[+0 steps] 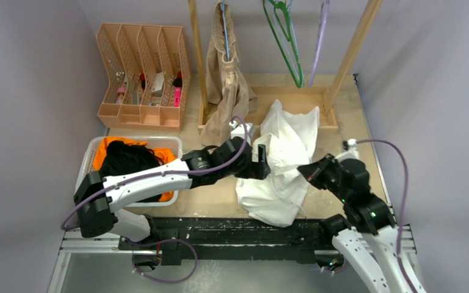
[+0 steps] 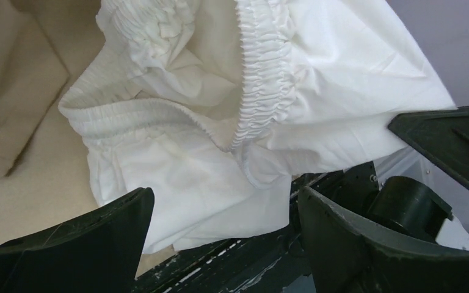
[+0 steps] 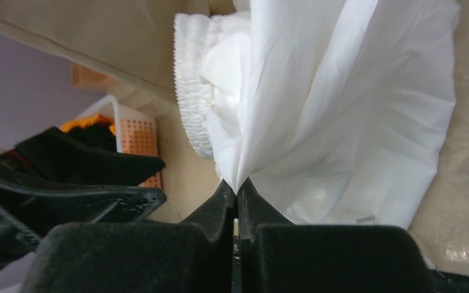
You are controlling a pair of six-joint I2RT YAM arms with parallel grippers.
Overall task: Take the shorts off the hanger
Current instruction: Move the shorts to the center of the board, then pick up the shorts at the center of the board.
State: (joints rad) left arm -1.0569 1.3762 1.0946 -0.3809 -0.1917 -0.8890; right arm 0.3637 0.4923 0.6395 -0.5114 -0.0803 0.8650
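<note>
The white shorts hang crumpled from my right gripper in front of the wooden rack, with the elastic waistband bunched up. My right gripper is shut on a fold of the white shorts, and the cloth is pinched at the fingertips of the right gripper. My left gripper stands open just left of the white shorts, and nothing is between the fingers of the left gripper. The beige shorts hang from a blue hanger. Orange shorts and black shorts lie in a white basket.
A peach desk organizer stands at the back left. A green hanger and a purple hanger hang bare on the wooden rack. The rack's base tray sits behind the white shorts.
</note>
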